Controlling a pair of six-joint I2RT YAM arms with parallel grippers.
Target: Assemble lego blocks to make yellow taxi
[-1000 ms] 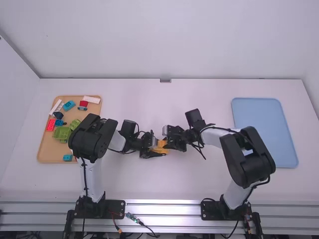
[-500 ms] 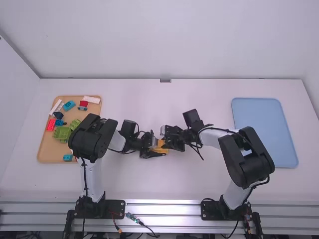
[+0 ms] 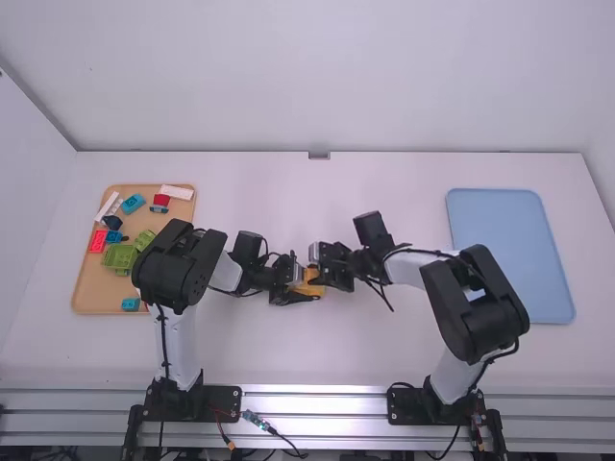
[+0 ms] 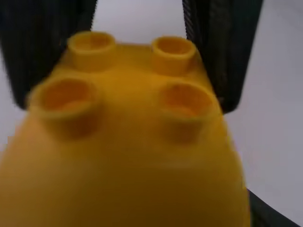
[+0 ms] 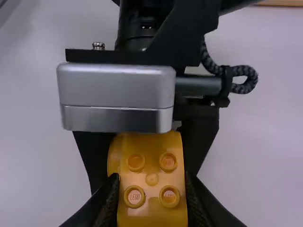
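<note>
In the high view my left gripper (image 3: 300,286) and my right gripper (image 3: 321,273) meet near the middle of the table, with a yellow block (image 3: 312,278) between them. A rounded yellow body with four studs (image 4: 128,113) looms large in the left wrist view, the right gripper's dark fingers flanking its far end; a dark edge of a left finger (image 4: 270,213) peeks out low beside it. In the right wrist view my right gripper (image 5: 152,201) is shut on the studded yellow block (image 5: 151,178), and the left gripper grips its farther, rounded part.
An orange tray (image 3: 86,293) at the left holds several blocks, among them a red brick (image 3: 98,241), a green piece (image 3: 119,257) and a blue brick (image 3: 133,204). A blue tray (image 3: 509,250) lies at the right.
Over the past second the right gripper and its wrist have shifted slightly left, toward the left gripper. The left arm has kept still.
</note>
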